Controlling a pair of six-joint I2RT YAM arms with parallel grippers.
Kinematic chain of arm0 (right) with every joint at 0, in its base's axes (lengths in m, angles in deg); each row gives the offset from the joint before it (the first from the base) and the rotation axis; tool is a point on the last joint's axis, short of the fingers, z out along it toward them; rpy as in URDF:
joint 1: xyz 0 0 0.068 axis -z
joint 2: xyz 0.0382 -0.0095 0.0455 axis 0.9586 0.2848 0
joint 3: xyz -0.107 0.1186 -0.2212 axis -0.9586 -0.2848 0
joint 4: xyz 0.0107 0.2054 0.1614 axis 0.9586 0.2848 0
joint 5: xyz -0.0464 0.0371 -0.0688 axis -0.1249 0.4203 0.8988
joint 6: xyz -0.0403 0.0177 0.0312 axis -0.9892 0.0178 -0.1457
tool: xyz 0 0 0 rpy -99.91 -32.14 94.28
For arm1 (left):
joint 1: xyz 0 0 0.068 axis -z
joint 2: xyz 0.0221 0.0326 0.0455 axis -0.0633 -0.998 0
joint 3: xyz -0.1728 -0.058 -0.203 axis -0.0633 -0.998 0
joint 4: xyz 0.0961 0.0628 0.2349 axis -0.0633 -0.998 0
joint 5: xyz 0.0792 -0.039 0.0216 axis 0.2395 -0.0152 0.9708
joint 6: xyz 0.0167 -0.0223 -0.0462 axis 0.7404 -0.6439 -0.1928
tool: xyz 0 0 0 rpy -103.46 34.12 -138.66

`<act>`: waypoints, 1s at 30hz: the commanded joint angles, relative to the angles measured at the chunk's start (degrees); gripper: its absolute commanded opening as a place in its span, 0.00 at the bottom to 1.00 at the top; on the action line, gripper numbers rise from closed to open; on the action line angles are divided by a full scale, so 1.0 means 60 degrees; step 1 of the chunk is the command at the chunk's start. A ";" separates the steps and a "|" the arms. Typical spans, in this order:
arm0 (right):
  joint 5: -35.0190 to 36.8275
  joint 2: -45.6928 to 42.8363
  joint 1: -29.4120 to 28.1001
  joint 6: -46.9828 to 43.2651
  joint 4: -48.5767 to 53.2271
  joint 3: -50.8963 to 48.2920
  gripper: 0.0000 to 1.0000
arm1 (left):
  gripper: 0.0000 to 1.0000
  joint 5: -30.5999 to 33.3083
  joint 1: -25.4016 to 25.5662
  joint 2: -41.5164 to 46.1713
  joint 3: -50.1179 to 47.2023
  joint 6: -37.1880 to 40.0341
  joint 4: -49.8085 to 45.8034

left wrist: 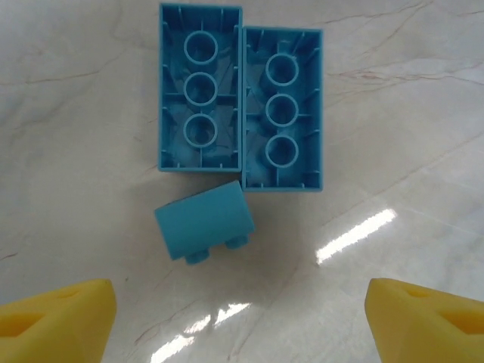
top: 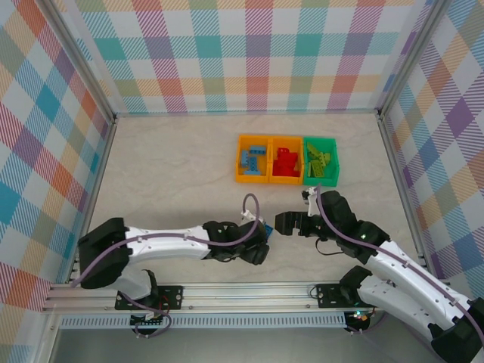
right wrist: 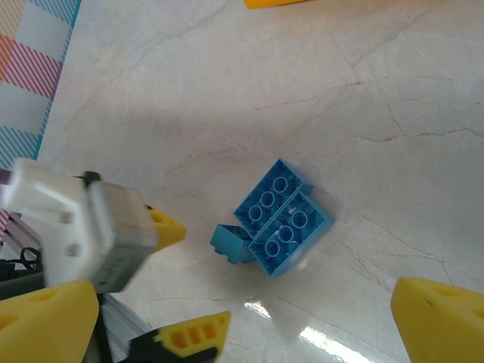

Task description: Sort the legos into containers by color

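The pale marble-patterned tabletop (top: 166,174), walled by plaid panels (top: 45,113), lies bare left of the bins and around the loose bricks. Toward the far wall three open plastic bins stand in a touching row. The left orange bin (top: 252,179) holds blue bricks (top: 253,159), the middle orange bin (top: 285,180) red bricks (top: 285,162), and the bright green bin (top: 321,182) olive-green bricks (top: 321,162).

Near the front edge the left gripper (left wrist: 242,321) and right gripper (right wrist: 242,325) face each other. Both have their yellow fingers spread wide and grip nothing. Between them two large blue bricks (left wrist: 200,87) lie side by side, touching, hollow undersides up. A small blue brick (left wrist: 204,223) lies on its side just beside their ends.
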 commanded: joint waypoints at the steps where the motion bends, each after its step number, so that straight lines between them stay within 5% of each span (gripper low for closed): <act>1: 0.0186 -0.0063 0.0000 0.0170 -0.0164 -0.0178 1.00 | 0.80 0.0506 0.0039 -0.0574 0.0517 -0.0339 -0.0198; 18: 0.0114 0.0055 0.0013 0.0086 -0.0046 -0.0151 1.00 | 0.40 0.1071 -0.0314 -0.1671 0.0391 -0.0913 0.0369; 24: -0.0223 0.0023 0.0000 -0.0024 0.0152 -0.0114 1.00 | 0.27 0.0864 -0.0313 -0.1278 0.0136 -0.0774 0.0675; 30: -0.0883 0.0307 0.0004 -0.0695 0.0813 0.0344 1.00 | 0.26 0.1098 -0.0314 0.0025 0.0112 -0.0781 0.0130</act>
